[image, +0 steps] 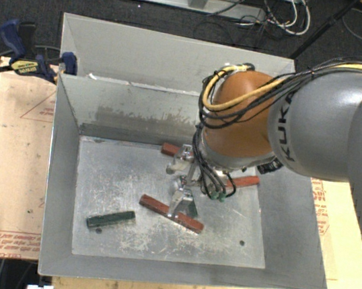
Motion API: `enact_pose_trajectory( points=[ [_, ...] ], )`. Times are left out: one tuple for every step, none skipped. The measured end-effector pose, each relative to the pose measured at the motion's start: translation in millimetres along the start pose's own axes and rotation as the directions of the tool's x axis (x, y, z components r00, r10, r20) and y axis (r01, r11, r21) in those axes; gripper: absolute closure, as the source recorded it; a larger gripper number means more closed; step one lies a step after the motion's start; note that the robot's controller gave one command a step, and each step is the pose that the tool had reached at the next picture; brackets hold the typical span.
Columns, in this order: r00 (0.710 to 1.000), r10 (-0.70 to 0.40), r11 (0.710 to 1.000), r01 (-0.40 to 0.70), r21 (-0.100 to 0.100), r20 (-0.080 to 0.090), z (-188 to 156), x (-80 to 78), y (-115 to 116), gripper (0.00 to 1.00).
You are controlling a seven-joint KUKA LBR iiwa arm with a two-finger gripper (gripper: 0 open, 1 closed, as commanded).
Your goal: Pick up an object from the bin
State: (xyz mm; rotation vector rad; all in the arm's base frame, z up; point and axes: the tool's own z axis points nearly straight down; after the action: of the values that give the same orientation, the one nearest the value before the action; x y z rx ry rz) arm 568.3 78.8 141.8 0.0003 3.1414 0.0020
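Grey arm (337, 124); orange cover (238, 126); yellow cables (209, 89)

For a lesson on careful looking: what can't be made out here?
Camera view:
back red bar, right end hidden behind the arm;
right red bar, left end hidden under the arm;
front red bar beneath the gripper, one bar or two: the gripper covers its middle.

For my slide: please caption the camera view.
End effector low over red-brown bars in the grey bin; dark green bar nearby.

The bin (113, 184) is showing scratched, dull grey metal; the red bar (154, 204) is looking matt, perhaps plastic; the cover (240, 116) is gleaming.
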Motion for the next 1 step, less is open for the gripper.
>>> enact_pose_trajectory(
  points=[
    [0.999, -0.033, 0.999, 0.033, -0.001, 0.009, 66.7, 9.8, -13.1, 0.0]
  ],
)
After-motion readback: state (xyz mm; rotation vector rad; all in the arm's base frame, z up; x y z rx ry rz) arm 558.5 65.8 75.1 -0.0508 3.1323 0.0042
